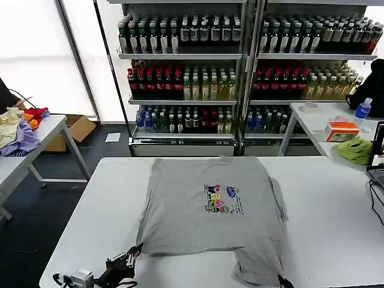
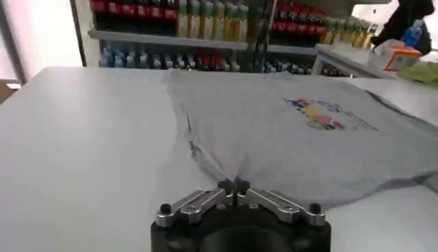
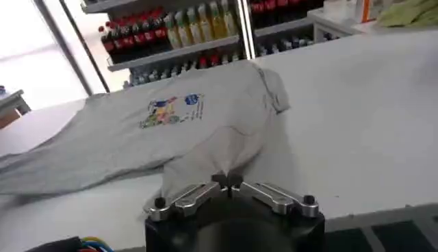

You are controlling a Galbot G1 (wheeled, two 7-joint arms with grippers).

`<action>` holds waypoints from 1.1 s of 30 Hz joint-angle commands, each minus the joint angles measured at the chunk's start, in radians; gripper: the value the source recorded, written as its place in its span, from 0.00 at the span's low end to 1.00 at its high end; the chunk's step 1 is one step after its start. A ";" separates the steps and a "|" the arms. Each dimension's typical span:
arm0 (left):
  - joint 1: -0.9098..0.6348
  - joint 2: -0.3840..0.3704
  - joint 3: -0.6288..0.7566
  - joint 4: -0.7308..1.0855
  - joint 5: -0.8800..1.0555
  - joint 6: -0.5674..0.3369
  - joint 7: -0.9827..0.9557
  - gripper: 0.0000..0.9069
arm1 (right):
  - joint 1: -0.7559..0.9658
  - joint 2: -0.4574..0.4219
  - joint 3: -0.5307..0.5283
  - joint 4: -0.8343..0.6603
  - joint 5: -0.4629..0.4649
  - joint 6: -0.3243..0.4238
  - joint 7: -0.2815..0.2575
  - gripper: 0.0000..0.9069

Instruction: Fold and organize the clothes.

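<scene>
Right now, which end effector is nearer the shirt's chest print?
Hard to call. The left end effector pinches the grey shirt's near-left hem; the right end effector pinches its near-right part. The print lies slightly right of centre.

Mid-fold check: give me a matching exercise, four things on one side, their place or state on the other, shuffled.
Things:
1. grey T-shirt
2. left end effector
3. right end effector
4. lime-green cloth

Places or states:
A. on the side table at the right
B. shut on the shirt's near left corner
C. spread on the white table, print up
D. shut on the shirt's near right part

Pairs: 1-C, 2-B, 3-D, 4-A
</scene>
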 commanded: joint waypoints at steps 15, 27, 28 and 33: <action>-0.506 -0.024 0.041 0.237 -0.125 0.049 0.062 0.00 | 0.642 -0.075 -0.033 -0.222 0.043 -0.058 0.070 0.00; -0.715 -0.115 0.159 0.437 -0.106 0.070 0.064 0.00 | 0.960 -0.135 -0.125 -0.506 0.001 -0.104 0.100 0.00; -0.734 -0.120 0.175 0.453 -0.097 0.071 0.069 0.00 | 0.991 -0.138 -0.142 -0.537 -0.005 -0.106 0.103 0.00; -0.766 -0.133 0.206 0.542 -0.062 0.067 0.084 1.00 | 1.090 -0.129 -0.208 -0.641 -0.046 -0.126 0.112 0.13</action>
